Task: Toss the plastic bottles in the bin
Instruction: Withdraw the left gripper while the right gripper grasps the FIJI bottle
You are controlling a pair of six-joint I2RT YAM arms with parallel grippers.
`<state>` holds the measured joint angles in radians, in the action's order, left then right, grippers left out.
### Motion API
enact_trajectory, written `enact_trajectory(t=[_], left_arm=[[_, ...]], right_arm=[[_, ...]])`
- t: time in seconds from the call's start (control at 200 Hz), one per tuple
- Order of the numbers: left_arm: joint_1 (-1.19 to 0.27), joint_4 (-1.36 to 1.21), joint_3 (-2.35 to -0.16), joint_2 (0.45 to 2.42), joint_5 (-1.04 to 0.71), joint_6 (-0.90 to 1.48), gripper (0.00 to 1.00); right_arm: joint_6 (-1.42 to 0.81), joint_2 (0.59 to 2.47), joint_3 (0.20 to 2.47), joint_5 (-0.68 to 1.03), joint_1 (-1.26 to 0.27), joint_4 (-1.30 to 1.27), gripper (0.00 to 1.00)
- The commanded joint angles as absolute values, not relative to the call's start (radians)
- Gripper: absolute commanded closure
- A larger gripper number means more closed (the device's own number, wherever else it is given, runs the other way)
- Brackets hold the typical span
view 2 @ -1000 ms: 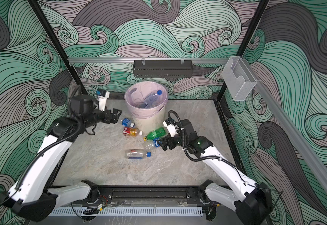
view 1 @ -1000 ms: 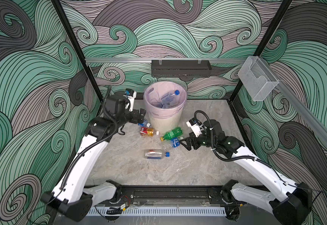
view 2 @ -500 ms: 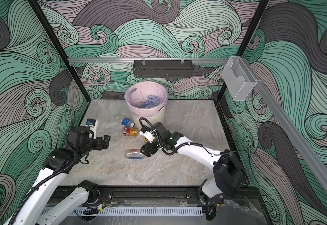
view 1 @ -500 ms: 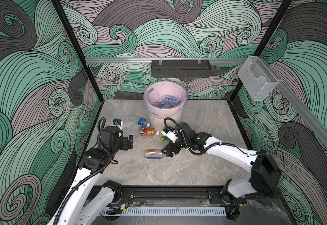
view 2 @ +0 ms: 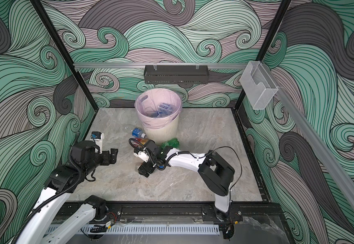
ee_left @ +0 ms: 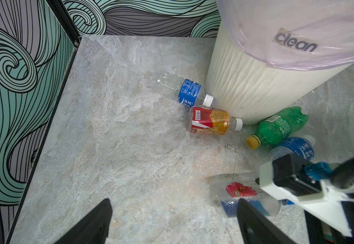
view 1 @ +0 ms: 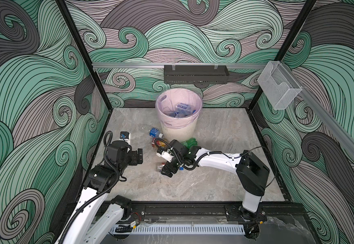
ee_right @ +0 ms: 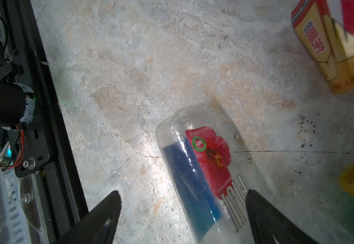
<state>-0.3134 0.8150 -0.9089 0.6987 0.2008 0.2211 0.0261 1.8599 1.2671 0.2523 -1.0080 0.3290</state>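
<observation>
My right pincer (ee_right: 182, 192) is wide, straddling the hibiscus-label bottle (ee_right: 203, 169), which lies flat on the worktop (view 1: 193, 186); not clamped. My left pincer (ee_left: 173, 201) is wide too, holding nothing, above bare worktop. Near the bin (view 1: 179, 131) lie a blue-label bottle (ee_left: 189, 93), a red-and-yellow bottle (ee_left: 210, 123), a green bottle (ee_left: 277, 128) and a second blue one (ee_left: 296, 147). More bottles (view 1: 180, 109) are inside the bin.

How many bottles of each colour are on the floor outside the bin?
Blue-label bottles: 2
Red-and-yellow-label bottle: 1
Green bottle with yellow cap: 1
Red-flower-label bottle: 1
Total: 5
</observation>
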Motion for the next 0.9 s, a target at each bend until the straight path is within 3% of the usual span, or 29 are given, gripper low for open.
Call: enact_trajectory(t=[0.0,0.37,0.701,0.896], left_arm=[[-0.305,0.813,-0.907,0.703,0.217,0.217,0.06],[-0.305,0.807,-0.901,0.720,0.218,0.201,0.06],[-0.304,0.811,-0.904,0.728,0.232,0.185,0.06],[-0.305,0.800,-0.884,0.711,0.223,0.180,0.06]], right_arm=[[0.035,1.882,1.285,0.224,-1.017,0.337,0.08],[0.008,1.978,1.317,0.186,-1.030,0.383,0.15],[-0.048,1.930,1.308,0.190,-1.031,0.373,0.47],[-0.121,1.793,1.228,0.202,-1.006,0.317,0.51]])
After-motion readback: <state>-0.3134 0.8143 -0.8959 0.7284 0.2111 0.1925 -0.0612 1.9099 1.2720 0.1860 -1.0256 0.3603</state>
